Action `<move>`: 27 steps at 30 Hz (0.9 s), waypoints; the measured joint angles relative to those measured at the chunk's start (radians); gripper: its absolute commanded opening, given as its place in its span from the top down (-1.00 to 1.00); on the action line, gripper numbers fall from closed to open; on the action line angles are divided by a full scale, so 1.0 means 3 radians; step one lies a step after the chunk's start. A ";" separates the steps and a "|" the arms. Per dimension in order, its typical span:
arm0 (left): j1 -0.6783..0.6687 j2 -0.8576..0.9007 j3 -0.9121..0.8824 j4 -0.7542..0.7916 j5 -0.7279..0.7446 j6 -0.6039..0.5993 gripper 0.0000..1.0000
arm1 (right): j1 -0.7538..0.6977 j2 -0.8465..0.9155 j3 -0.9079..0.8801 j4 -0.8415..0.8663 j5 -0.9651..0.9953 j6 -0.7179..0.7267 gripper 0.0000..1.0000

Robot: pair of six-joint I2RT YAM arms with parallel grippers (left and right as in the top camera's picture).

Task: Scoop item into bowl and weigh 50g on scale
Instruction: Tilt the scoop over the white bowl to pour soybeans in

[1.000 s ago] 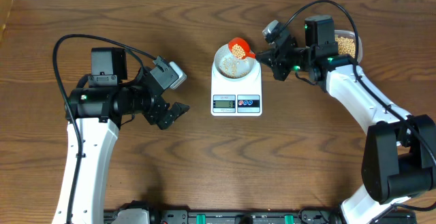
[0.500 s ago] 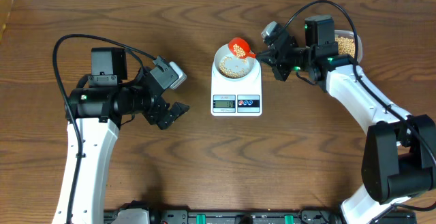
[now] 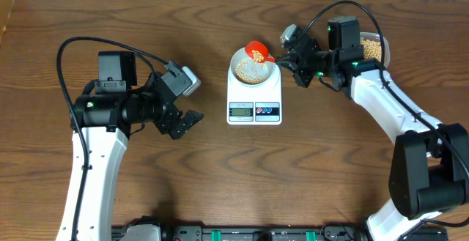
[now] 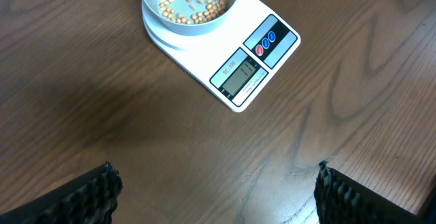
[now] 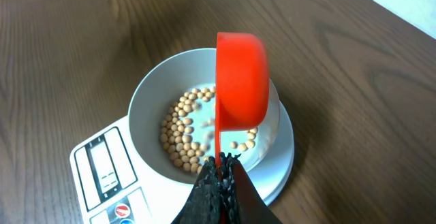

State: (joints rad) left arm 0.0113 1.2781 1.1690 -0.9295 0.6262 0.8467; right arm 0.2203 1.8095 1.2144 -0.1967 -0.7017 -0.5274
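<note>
Beans [image 5: 178,132] in bowl [image 5: 146,94]; scale [image 4: 262,60] display [image 3: 241,110] toward robot; R gripper [image 5: 219,173] clamps tipped scoop [image 5: 242,81]; L gripper [image 4: 218,190] spread.

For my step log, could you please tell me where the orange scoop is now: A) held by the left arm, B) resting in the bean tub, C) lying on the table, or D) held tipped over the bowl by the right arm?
D: jaws of the right arm grip the orange scoop, tipped sideways above the bowl.
</note>
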 measured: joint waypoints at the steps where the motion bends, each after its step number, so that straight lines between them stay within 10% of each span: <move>1: 0.0000 0.0000 0.0000 0.0000 0.0000 0.0000 -0.86 | 0.0000 0.0000 0.0000 0.0000 0.0000 -0.0006 0.98; 27: 0.0000 0.0000 0.0000 0.0000 0.0000 0.0000 -0.86 | 0.0000 -0.0001 0.0000 -0.0028 -0.0203 -0.0121 0.98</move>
State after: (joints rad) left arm 0.0113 1.2781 1.1690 -0.9295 0.6262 0.8467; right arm 0.2203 1.8091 1.2144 -0.2050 -0.7628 -0.5636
